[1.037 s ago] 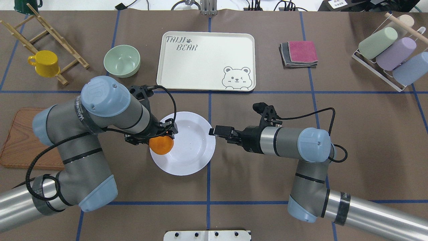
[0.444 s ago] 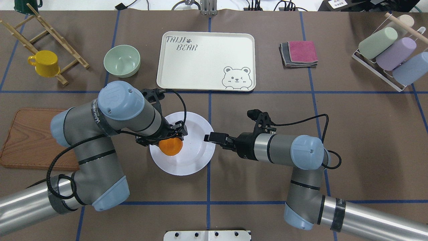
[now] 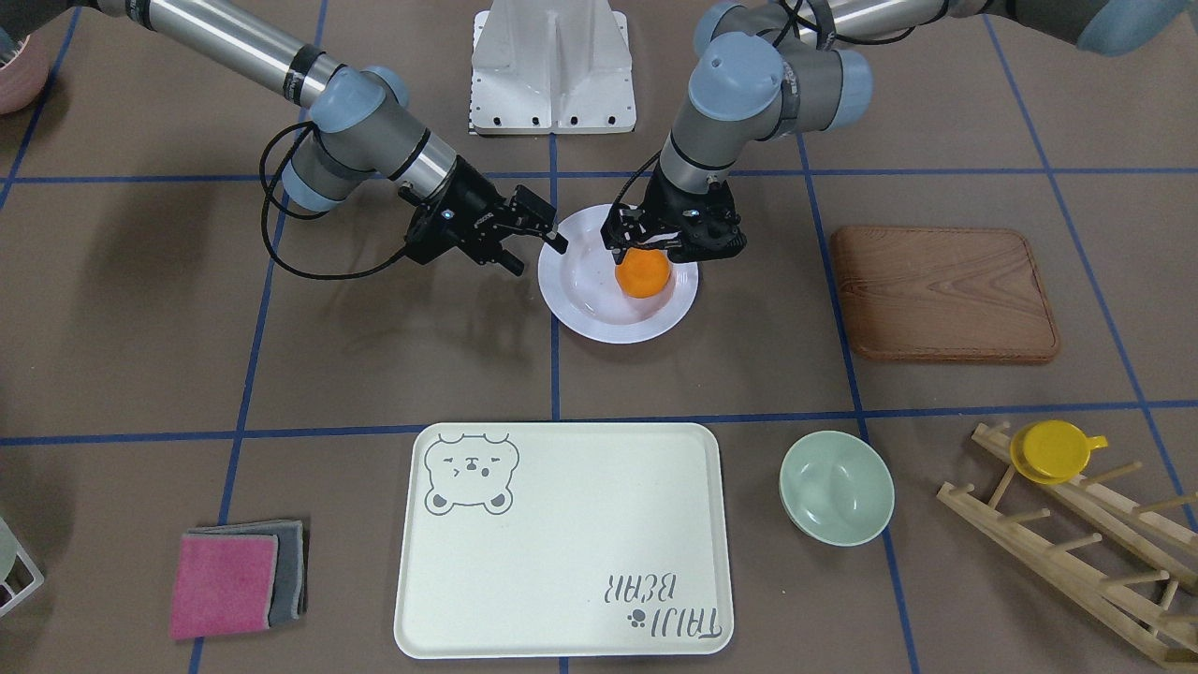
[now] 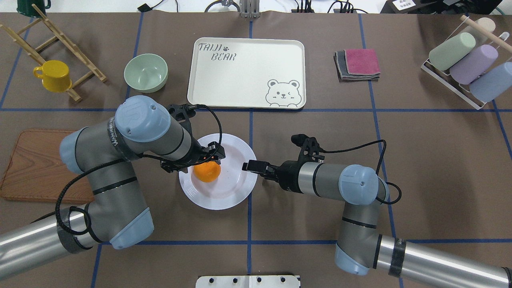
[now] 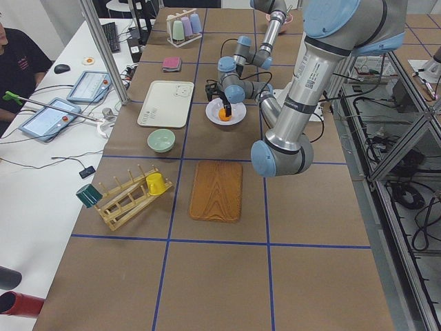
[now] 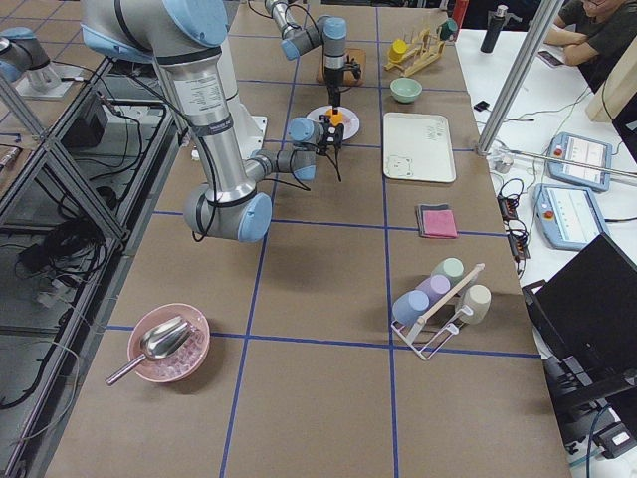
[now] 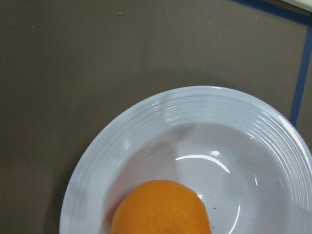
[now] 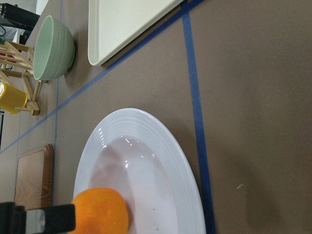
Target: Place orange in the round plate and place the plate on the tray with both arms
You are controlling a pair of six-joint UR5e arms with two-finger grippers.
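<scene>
Out of left gripper [image 3: 646, 255], orange [image 3: 642, 275] on plate [image 3: 599, 324]

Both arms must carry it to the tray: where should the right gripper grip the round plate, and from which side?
Probably the wide ridged rim of the round plate, at the edge nearest the right gripper, coming in low from that side, one jaw over, one under. The rim flares outward there, and the orange sits toward the left gripper.

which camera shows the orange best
Overhead exterior: nearly the whole orange shows, round and bright, within the round plate. Front-facing is about as clear, with the top edge covered. Both wrist views cut it off at the frame edge. In the two side views it is tiny.
</scene>
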